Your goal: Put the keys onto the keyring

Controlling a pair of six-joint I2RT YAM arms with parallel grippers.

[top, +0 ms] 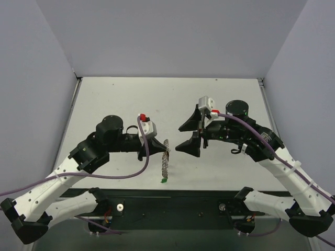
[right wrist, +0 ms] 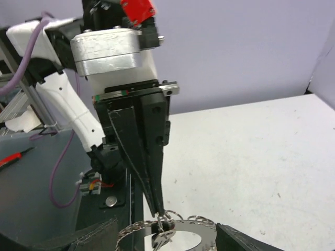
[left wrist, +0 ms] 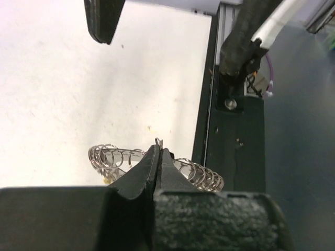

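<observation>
White table (top: 120,99), plain lavender walls (top: 42,63), black rail (top: 172,201) along near edge.
Top: left end effector (top: 161,148) clamped on keyring (top: 165,163), between the arms. Right end effector (top: 187,133) spread wide, holding nothing.
Left wrist: fingers (left wrist: 149,167) pinch the ring wire, coils either side.
Right wrist: keyring low in frame, between its own parted fingers (right wrist: 243,243).

The far surface (top: 167,97) lay free. Between the left gripper (top: 167,150) and right gripper (top: 178,138), the hanging keyring (top: 165,162) obstructed passage, leaving a narrow gap.
</observation>
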